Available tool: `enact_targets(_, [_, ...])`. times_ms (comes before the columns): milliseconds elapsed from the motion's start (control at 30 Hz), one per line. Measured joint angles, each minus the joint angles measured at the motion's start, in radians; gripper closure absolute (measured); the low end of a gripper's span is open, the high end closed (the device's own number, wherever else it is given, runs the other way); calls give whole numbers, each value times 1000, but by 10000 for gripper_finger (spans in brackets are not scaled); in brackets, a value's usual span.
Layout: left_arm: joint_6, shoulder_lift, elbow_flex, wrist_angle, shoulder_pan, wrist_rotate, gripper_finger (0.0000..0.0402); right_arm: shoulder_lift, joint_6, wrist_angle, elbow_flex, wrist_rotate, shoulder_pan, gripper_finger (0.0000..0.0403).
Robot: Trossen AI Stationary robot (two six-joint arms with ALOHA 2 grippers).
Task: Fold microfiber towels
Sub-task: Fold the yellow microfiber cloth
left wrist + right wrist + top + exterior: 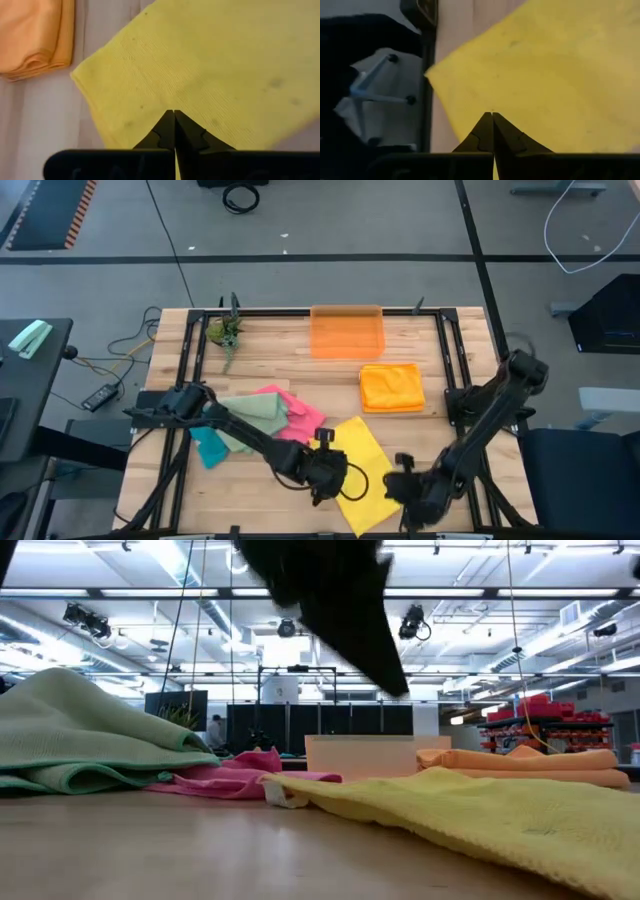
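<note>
We judge the task to be at an early stage: only one towel looks finished, the orange towel [392, 388], which lies folded in a neat stack at the right of the centre of the high view, just below the translucent orange bin [346, 332]. At the left of the centre a loose pile waits: a sage green towel [252, 415] on top, a pink towel [298, 418] beside it and a teal towel [208, 447] showing under them, all not yet folded. The yellow towel [362, 472] is the one in work now; it lies spread out flat on the wooden desk [260, 505] in the lower middle of the high view, turned like a diamond, with no fold made in it as far as we can see. The left gripper [322, 475] is at the left edge of this towel and the right gripper [402, 483] is at its lower right edge. In the left wrist view the two dark fingers [167, 132] are pressed together to a point with yellow cloth below their tips, and the right wrist view shows the same at a corner of the towel near the desk edge. We think each pair of fingers is shut above the yellow towel, with no cloth between the tips.
</note>
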Motion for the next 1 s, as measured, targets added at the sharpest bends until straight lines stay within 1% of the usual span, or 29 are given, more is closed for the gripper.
enact_targets(67, [-14,-3,-71,73,7,3,397,60,1,48,-2,15,13,401])
enact_targets(167, [-89,-1,-168,158,27,52,397,138,19,79,-1,23,30,401])
enact_targets(200, [-106,-1,-188,189,32,65,397,158,25,84,-1,22,36,401])
enact_targets(333, [-173,3,-242,267,40,63,398,209,70,74,-1,7,42,401])
enact_targets(433, [-239,5,-266,306,36,54,398,210,98,48,3,-14,35,401])
enact_targets(567, [-291,8,-280,358,13,53,399,173,144,-78,1,-20,40,401])
enact_targets(700, [-367,12,-262,369,-24,73,399,139,193,-284,-2,-27,50,401])
enact_targets(767, [-397,14,-263,409,-44,83,399,113,206,-356,-22,-33,52,401])
enact_targets(933, [-368,16,-262,576,-92,88,396,-21,232,-367,-141,-37,51,401])
enact_targets(1000, [-336,4,-256,581,-99,87,396,-93,250,-362,-187,-37,51,401])
